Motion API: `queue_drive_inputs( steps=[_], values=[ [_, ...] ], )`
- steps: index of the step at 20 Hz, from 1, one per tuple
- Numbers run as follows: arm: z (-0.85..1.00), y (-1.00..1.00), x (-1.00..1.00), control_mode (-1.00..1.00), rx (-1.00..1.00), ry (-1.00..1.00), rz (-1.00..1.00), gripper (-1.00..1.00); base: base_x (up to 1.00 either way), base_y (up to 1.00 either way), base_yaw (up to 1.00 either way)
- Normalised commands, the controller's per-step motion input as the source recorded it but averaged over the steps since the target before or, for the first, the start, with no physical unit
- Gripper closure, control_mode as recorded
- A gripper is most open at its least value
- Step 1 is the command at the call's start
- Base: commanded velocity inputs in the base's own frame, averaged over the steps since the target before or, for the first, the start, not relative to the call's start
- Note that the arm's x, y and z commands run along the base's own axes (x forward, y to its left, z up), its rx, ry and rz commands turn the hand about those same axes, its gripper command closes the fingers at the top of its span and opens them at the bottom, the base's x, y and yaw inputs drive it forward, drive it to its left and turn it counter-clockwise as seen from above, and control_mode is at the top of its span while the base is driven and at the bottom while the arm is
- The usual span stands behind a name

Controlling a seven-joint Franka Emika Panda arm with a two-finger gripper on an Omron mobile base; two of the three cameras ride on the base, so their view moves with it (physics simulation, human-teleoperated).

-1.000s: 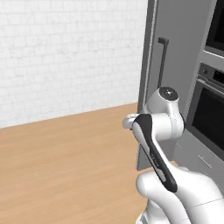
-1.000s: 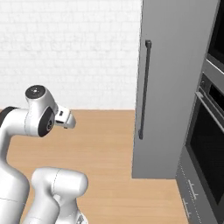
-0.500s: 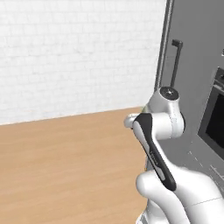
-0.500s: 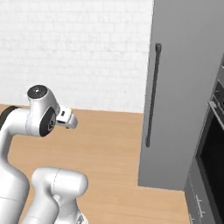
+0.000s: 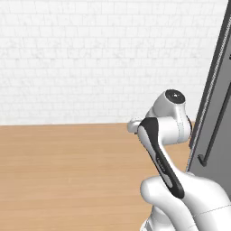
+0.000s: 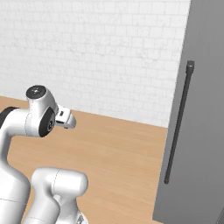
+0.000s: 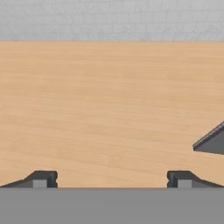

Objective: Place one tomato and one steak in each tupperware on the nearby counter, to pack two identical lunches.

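Tomato, steak and tupperware: where they are lying I cannot tell from these views. The gripper is pointing down over a wooden floor, its two dark fingertips standing wide apart with nothing between them (only bare boards are showing in the gap). The white arm is folding up in front of the base, its elbow bending beside a tall grey cabinet. A long dark handle is running vertically down the cabinet's front. A white brick wall is meeting the floor behind the arm. A grey corner is jutting into the right of the hand view.
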Motion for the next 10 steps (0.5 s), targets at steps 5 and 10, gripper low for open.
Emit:
queue_drive_inputs(
  steps=[5, 10],
  values=[
    [0.00, 0.00, 0.00, 1.00, 0.00, 0.00, 0.00, -1.00, 1.00, 0.01, -0.11],
    [0.00, 0.00, 0.00, 1.00, 0.00, 0.00, 0.00, -1.00, 1.00, 0.26, -0.23]
  ],
)
